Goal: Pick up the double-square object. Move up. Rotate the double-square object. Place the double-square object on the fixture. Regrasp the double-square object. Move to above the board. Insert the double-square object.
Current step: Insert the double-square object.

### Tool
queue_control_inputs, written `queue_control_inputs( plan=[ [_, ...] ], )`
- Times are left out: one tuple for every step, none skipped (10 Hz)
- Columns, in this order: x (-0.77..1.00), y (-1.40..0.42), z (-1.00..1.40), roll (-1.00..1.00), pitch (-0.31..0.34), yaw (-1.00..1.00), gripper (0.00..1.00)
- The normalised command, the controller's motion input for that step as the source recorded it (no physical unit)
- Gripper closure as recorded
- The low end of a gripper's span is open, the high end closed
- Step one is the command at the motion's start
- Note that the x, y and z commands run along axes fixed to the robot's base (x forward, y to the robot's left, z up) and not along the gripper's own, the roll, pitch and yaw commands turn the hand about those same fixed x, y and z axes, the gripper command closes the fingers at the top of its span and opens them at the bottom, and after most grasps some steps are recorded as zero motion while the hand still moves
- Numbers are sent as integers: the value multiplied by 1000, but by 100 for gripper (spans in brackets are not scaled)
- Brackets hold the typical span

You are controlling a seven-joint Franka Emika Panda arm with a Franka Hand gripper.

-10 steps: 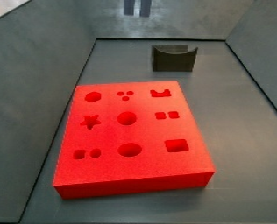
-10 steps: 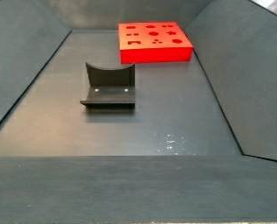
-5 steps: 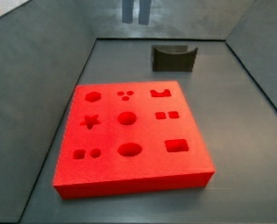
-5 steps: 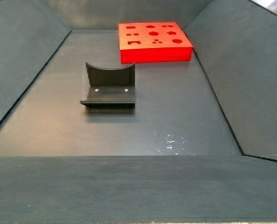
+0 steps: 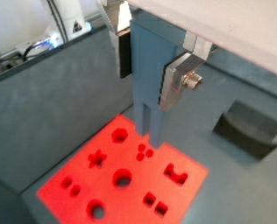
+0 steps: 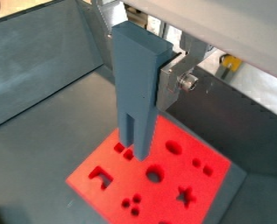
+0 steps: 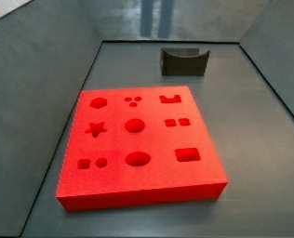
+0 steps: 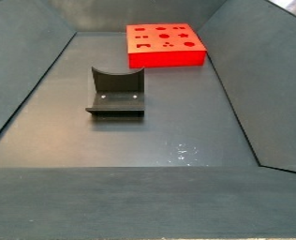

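So the arm's at the "move to above the board" bit, by the look of it. In both wrist views the tool [image 5: 151,70] is clamped on the double-square object [image 5: 149,83], which hangs upright, long axis pointing down, high above the board [image 5: 88,179]. One silver finger [image 6: 173,80] is pressed flat against the bar's side; the opposite finger is mostly hidden behind the bar.

To do this step well, the arm probably wants to keep the bar vertical and line its forked lower end up with the pair of small square holes [image 7: 177,122] before coming down at all. A slow, straight drop once it's centred seems the safe bet, since a small tilt could catch the hole edges.

Going left to right in a side view: sloped grey wall, then the board sitting close up to it, then the fixture [image 7: 184,61] well apart at the back, empty. The other side view shows the fixture [image 8: 115,92] out in the open, the board [image 8: 165,45] far behind it near the back wall. Neither side view shows the tool, so it's well above everything with loads of room.
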Motion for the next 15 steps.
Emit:
queue_control_inputs(
  plan=[
    [789, -354, -551, -201, 81, 254, 100],
    [777, -263, -706, 0, 119, 374, 100],
    [734, -217, -683, 41, 126, 394, 100],
    [497, -54, -571, 77, 54, 560, 100],
    [446, -71, -517, 114, 16, 566, 100],
    [454, -51, -500, 176, 6, 486, 100],
    [417, -9, -411, 150, 44, 189, 100],
    [437, -17, -394, 203, 51, 0, 100],
    [389, -31, -389, 233, 44, -46, 100],
    [300, -17, -400, 200, 36, -34, 100],
    [103, -6, -411, 89, 19, -17, 100],
    [0, 0, -391, 0, 0, 0, 100],
    [-20, 0, -343, -21, 0, 0, 100],
    [-80, 0, -266, -77, 4, 0, 100],
    [-94, 0, -191, -126, 0, 0, 100]
  ],
)
